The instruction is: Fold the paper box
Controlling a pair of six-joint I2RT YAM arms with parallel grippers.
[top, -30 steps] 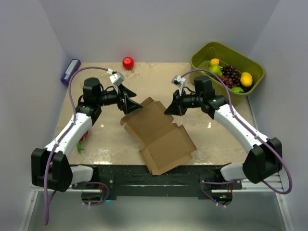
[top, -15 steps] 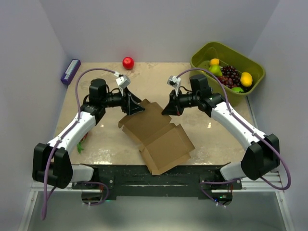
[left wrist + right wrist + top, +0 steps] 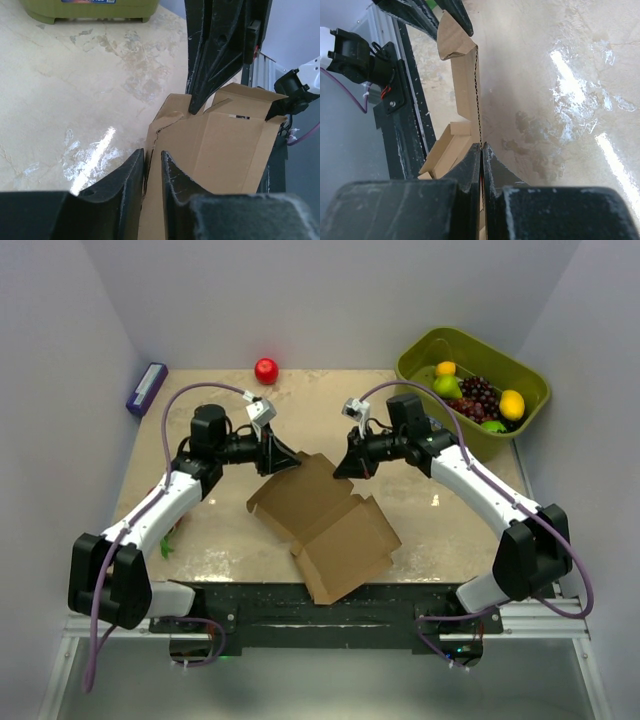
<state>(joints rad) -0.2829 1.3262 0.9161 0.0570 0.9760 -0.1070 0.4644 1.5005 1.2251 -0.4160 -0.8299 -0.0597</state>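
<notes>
cardboard takes up the middle of the beige marbled tabletop point(image 3: 450, 530): the plain brown cardboard mailer box point(image 3: 325, 525) lies opened out there, partly formed, its far flap raised between the two arms. the left gripper point(image 3: 288, 462) straddles the left end of that flap. in the left wrist view its black fingers point(image 3: 131, 185) stand narrow with the flap's edge in the slot, and i cannot tell whether they pinch it. the right gripper point(image 3: 343, 468) is closed tight on the flap's right end, the sheet clamped between its fingers point(image 3: 470, 165). an olive-green plastic bin of fruit point(image 3: 470, 337) sits at the far right corner, and a small red ball point(image 3: 266, 370) at the far edge.
</notes>
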